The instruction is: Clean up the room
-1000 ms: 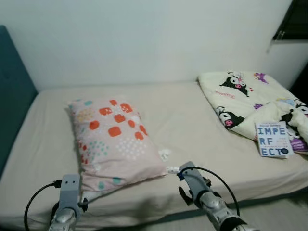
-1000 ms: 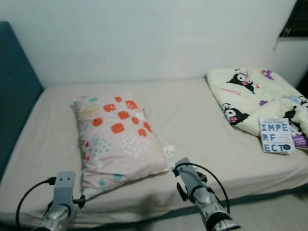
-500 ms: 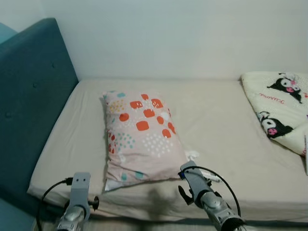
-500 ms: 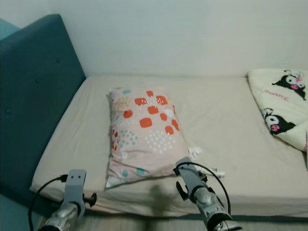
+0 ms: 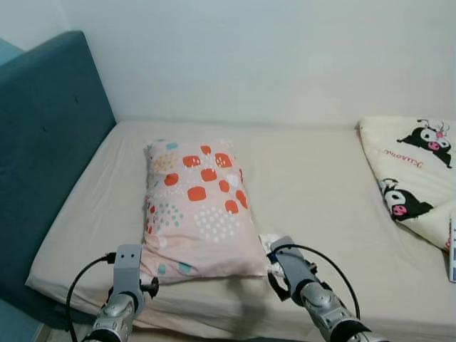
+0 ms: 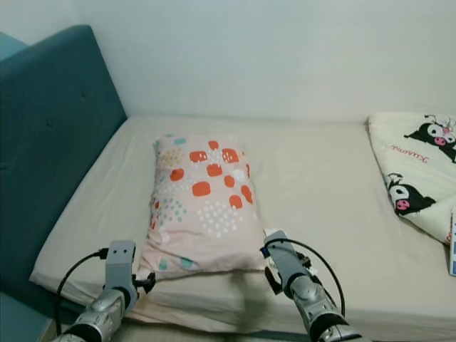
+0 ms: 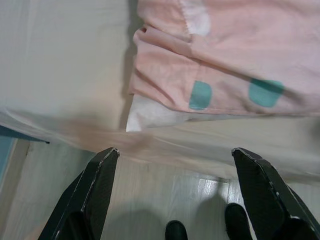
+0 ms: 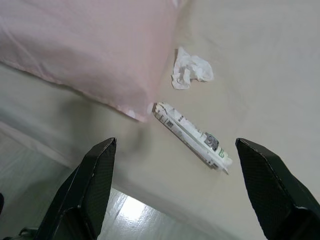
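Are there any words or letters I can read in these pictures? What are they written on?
Pink cursive word on the cartoon blanket, beside the black-and-white character: too blurred to read.
Print and a small code square on the white wrapper lying on the bed by the pillow: too small to read.
Book edge at the picture's right border: no letters can be made out.
No text here reads clearly.

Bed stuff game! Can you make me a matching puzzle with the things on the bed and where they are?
Things:
1. pillow
2. tissue
3. wrapper
4. blanket

Places:
A. far right side of the bed
B. crumpled beside the pillow's corner
C. long and flat, near the bed's front edge
D. middle of the bed, nearer the headboard

Pairs: 1-D, 2-B, 3-C, 4-A
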Robot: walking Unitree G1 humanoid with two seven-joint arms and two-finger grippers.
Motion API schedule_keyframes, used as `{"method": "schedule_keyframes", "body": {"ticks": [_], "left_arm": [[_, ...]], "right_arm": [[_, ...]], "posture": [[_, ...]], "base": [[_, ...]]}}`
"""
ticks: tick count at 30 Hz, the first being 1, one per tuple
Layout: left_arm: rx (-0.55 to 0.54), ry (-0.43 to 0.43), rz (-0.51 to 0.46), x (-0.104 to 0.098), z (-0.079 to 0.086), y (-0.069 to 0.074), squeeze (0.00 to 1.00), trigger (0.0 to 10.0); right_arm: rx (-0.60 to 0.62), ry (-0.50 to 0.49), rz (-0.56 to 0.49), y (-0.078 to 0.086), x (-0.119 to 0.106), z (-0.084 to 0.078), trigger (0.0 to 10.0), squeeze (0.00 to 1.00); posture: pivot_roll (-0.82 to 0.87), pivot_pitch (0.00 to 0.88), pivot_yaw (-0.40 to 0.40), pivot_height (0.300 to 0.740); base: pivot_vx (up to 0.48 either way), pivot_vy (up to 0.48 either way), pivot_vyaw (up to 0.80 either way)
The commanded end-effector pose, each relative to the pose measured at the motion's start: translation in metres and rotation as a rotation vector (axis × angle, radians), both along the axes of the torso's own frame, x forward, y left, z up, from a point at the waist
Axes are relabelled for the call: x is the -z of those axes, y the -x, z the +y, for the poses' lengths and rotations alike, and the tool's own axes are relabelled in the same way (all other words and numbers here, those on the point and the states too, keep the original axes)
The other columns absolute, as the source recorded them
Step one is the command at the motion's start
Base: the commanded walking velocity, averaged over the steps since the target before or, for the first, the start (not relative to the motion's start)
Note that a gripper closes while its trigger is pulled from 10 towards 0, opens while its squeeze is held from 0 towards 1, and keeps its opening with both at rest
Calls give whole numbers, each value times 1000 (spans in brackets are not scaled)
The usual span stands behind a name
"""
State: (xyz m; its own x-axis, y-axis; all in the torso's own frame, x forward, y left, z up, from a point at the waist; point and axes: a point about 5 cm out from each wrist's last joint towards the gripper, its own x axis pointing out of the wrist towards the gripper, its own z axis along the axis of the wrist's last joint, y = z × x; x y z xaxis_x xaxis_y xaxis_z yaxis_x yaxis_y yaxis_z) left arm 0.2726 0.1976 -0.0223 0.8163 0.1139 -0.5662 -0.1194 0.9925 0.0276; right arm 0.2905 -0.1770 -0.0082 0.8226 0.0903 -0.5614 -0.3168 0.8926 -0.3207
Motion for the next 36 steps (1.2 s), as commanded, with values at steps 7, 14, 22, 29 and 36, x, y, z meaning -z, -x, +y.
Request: {"method": "schedule_keyframes", "body": {"ticks": [7, 14, 22, 29, 36], "left_arm": [[6, 4, -4, 0, 2, 1, 0, 10000], [15, 2, -5, 0, 1, 0, 0, 10000], [-6, 13, -1, 1, 2, 1, 0, 10000], [-5, 11, 2, 2, 1, 2, 0, 10000], [20, 16, 7, 3, 0, 3, 0, 10000]], "right_arm": [[10, -11, 21, 3, 3, 1, 10000, 0], [14, -13, 21, 3, 4, 1, 10000, 0], [17, -14, 20, 3, 4, 1, 10000, 0], [16, -13, 21, 3, 4, 1, 10000, 0], [15, 1, 25, 4, 4, 0, 10000, 0]], "posture": [[-138, 84, 6, 736], [-138, 83, 7, 736], [-139, 85, 7, 736], [-138, 86, 3, 736], [-139, 84, 5, 736]], "base": [[372, 0, 0], [381, 0, 0], [109, 0, 0], [0, 0, 0], [0, 0, 0]]}}
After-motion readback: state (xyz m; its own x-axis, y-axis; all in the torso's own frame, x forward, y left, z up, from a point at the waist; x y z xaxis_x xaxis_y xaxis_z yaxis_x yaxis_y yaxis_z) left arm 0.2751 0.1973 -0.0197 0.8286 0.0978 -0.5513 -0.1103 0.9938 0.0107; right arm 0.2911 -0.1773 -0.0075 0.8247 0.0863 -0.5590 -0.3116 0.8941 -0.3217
